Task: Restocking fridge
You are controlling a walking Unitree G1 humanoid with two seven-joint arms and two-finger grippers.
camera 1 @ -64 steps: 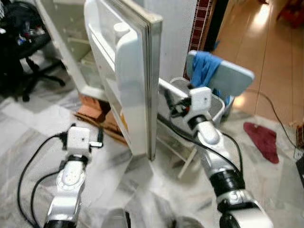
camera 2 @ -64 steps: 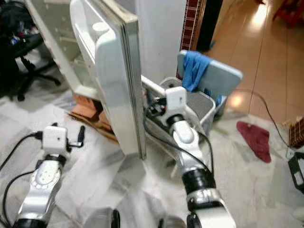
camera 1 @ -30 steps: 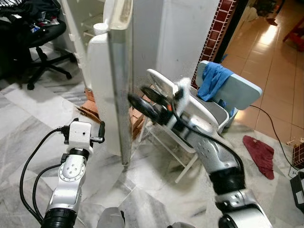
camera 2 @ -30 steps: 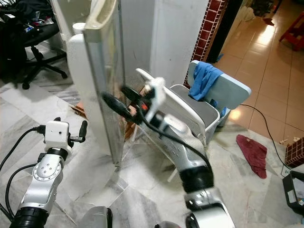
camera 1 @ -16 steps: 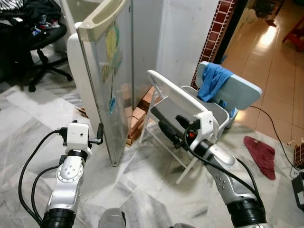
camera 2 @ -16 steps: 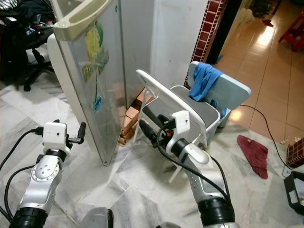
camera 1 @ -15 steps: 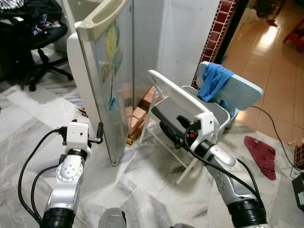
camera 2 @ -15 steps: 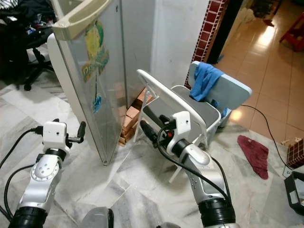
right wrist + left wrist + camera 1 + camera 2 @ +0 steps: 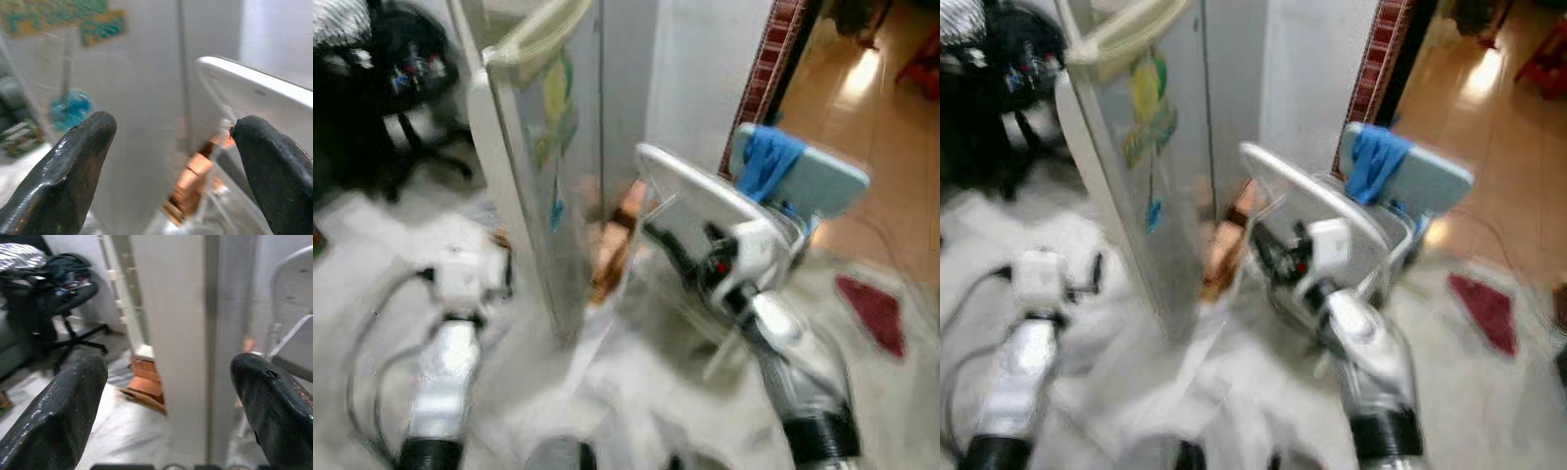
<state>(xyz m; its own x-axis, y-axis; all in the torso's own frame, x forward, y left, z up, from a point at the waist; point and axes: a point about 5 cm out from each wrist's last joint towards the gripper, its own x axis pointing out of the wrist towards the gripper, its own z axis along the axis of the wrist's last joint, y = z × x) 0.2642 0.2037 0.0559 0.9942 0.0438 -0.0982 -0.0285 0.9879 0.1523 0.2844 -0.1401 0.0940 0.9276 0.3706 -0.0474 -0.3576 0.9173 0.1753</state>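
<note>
Head views are blurred. One fridge door (image 9: 543, 147) stands ajar in front of me, edge-on, with two stickers on its outer face: a yellow-green one (image 9: 1148, 110) higher up and a small blue one (image 9: 1152, 214) lower down. My left gripper (image 9: 168, 396) is low at the door's free edge, fingers spread wide, holding nothing; the door edge sits between the two fingertips (image 9: 73, 382) in the wrist view but I can't tell contact. My right gripper (image 9: 173, 147) is on the door's outer side, also spread wide and empty, pointed at the door face and the white folding chair (image 9: 690, 196). One chair, just beside the door. One blue cloth (image 9: 769, 162) is draped over a grey bin lid (image 9: 822, 181) behind the chair. One dark red rag (image 9: 871, 308) lies on the floor to the right. One black office chair (image 9: 406, 98) sits far left. Orange bricks (image 9: 195, 176) lie under the fridge; count unclear.
</note>
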